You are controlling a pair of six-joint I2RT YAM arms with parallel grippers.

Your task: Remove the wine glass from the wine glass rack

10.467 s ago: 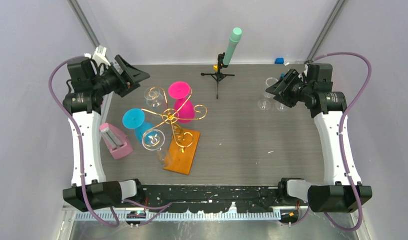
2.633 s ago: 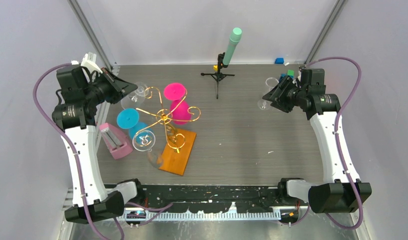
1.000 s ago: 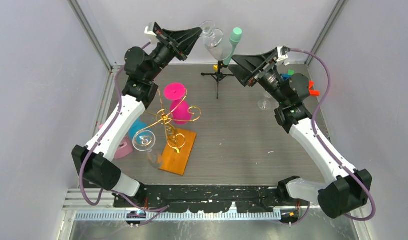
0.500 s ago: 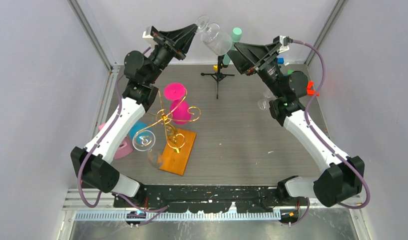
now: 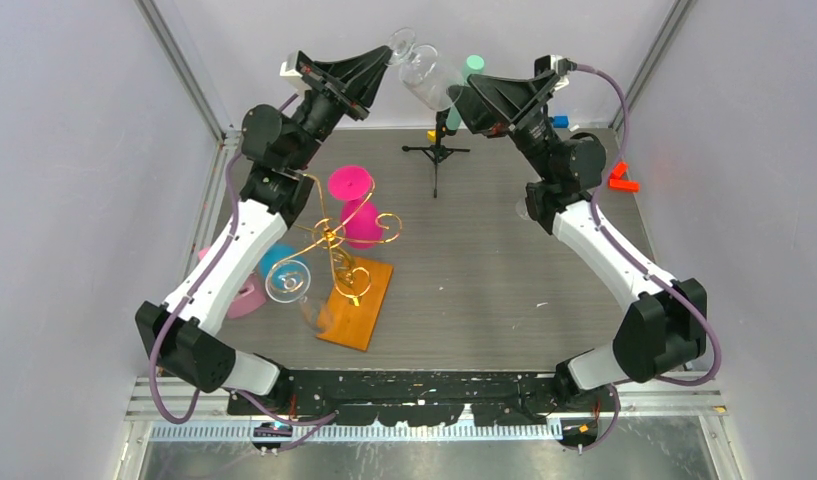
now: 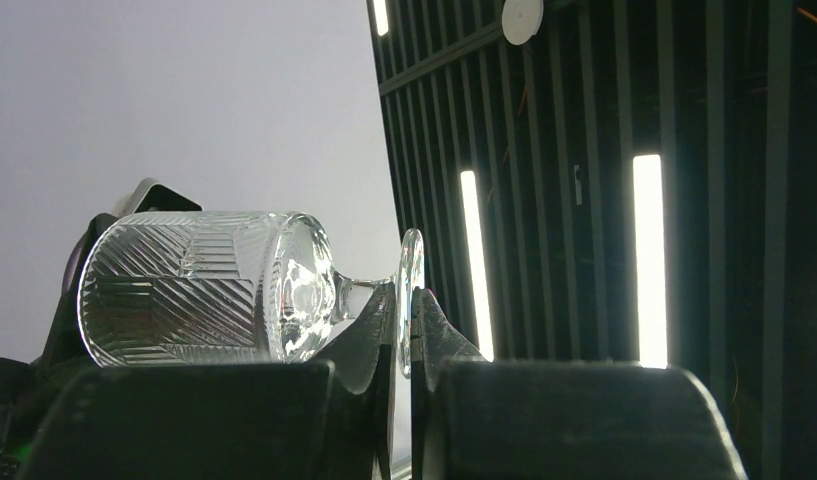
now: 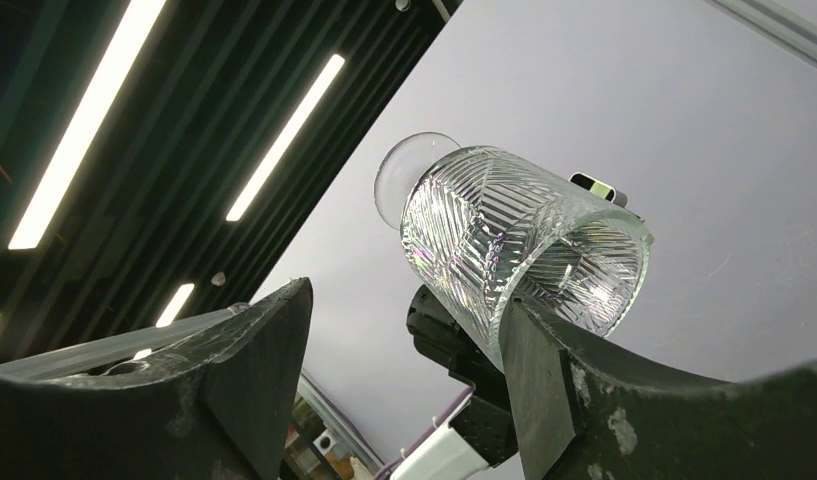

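- The left pincer point(image 5: 384, 58) is raised high over the far side of the surface point(image 5: 504, 280), its fingers point(image 6: 364, 345) clamped on the flat foot of the wine glass point(image 5: 427, 75), one on each face
- The wine glass is clear with a ribbed bowl; it lies nearly on its side in the air, off the rack point(image 5: 336, 240) and well apart from it
- The right pincer point(image 7: 404, 300) is raised as well and faces the left one; its fingers stand wide apart, and the open end of the bowl reaches in beside one finger point(image 7: 544, 370); whether they touch cannot be told
- The rack stands on its orange base point(image 5: 359, 320) at the left of the surface, with a pink glass point(image 5: 359, 205), a blue glass point(image 5: 274, 262) and another clear glass point(image 5: 289, 282) hanging on its gold arms
- A black tripod point(image 5: 437, 152) with a mint-green cylinder point(image 5: 472, 68) stands at the far edge
- A pink block point(image 5: 244, 298) lies left of the rack
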